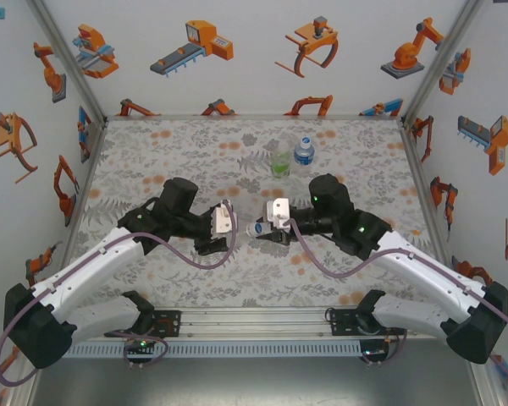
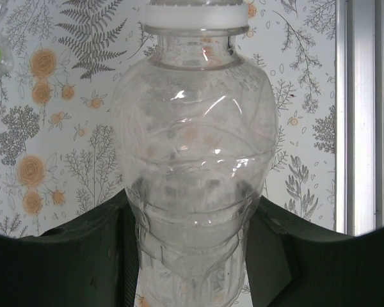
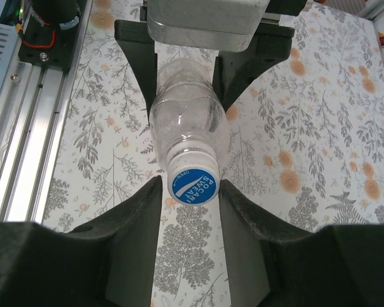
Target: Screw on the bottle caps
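Over the middle of the counter (image 1: 152, 152), toward its near edge, the left claw (image 1: 230, 224) clamped the colourless bottle (image 2: 192, 160) sideways. The right claw (image 3: 191, 192) stood narrow around the cap (image 3: 192, 184), with its grip unclear. Squaring the cap on the threads before twisting seemed wise.

The top edge is cropping the white cap (image 2: 195, 14), the bottom edge is cutting off the clear bottle (image 2: 192, 128) at its base, and the left hand (image 2: 191, 198) is covering its lower sides.

Clear bottle (image 2: 192, 160) in end effector (image 2: 191, 220)
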